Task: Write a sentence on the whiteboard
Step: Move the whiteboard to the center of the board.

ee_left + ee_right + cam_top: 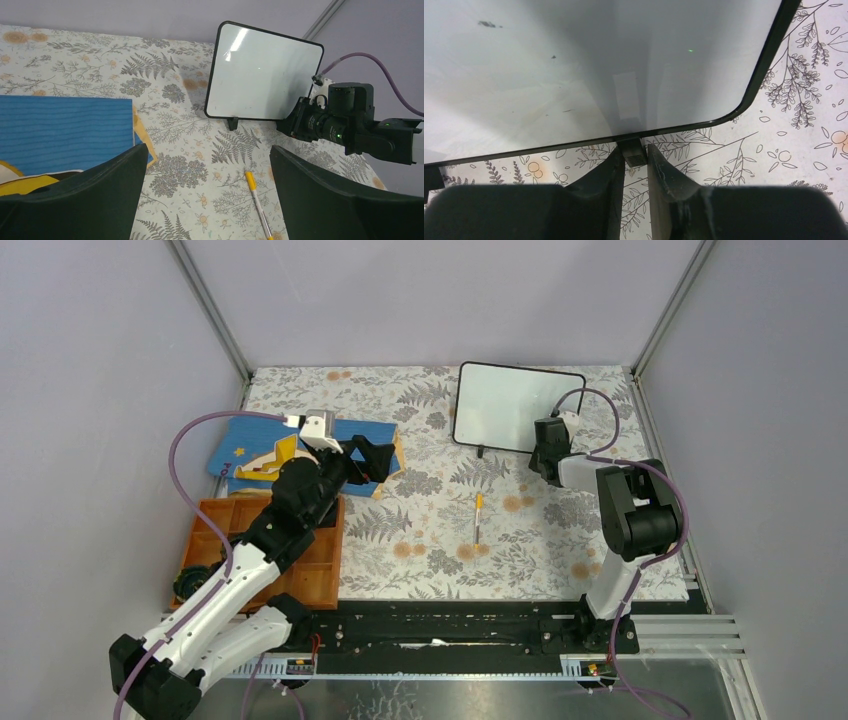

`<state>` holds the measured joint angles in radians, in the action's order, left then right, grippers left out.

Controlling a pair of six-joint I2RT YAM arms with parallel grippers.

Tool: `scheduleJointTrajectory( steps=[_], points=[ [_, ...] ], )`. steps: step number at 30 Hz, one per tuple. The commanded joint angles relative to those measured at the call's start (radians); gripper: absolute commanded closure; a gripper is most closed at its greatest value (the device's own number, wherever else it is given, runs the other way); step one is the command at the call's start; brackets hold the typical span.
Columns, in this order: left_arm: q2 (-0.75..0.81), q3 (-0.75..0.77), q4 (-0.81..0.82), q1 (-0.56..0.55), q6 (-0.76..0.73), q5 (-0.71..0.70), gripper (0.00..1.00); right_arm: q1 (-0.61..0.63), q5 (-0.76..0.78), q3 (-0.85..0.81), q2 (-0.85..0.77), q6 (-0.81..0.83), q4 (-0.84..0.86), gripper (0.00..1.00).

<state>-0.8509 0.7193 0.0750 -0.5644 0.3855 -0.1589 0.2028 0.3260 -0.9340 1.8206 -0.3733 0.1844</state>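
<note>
As your top view has it, whiteboard (505,405): upright, with right pincer (543,452) at its lower right edge.
Pen (479,517): flat on table (420,540), between the two pincers, apart from both.
Left wrist, left pincer (206,150): wide open, nothing held; pen just ahead, whiteboard well ahead.
Right wrist, right pincer: nearly closed, one finger either side of whiteboard's foot (633,154); you can't tell if it's clamping.

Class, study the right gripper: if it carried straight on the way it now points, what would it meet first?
The small black foot of the whiteboard: it sits right between the fingertips of the right gripper, with the board's lower frame just beyond. Whether they already touch it is unclear.
</note>
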Motion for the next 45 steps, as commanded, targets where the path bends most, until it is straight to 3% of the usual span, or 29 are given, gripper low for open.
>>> scheduleJointTrajectory(
  steps=[1, 14, 23, 33, 45],
  points=[
    [0.009, -0.006, 0.035, -0.010, 0.005, 0.015, 0.01, 0.025, -0.037, 0.007, -0.037, 0.004, -0.002, 0.77],
    [0.020, -0.006, 0.037, -0.028, 0.010, 0.026, 0.01, 0.116, 0.018, 0.096, -0.123, 0.028, -0.046, 0.82],
    [0.021, -0.002, 0.031, -0.044, 0.010, 0.029, 0.01, 0.250, 0.057, 0.183, -0.206, 0.056, -0.087, 0.86],
    [0.004, -0.003, 0.034, -0.054, 0.016, 0.045, 0.01, 0.306, -0.054, 0.259, -0.283, 0.055, -0.115, 0.93],
    [-0.023, -0.002, 0.034, -0.060, 0.016, 0.051, 0.01, 0.348, -0.171, 0.316, -0.351, 0.098, -0.100, 0.94]
  ],
)
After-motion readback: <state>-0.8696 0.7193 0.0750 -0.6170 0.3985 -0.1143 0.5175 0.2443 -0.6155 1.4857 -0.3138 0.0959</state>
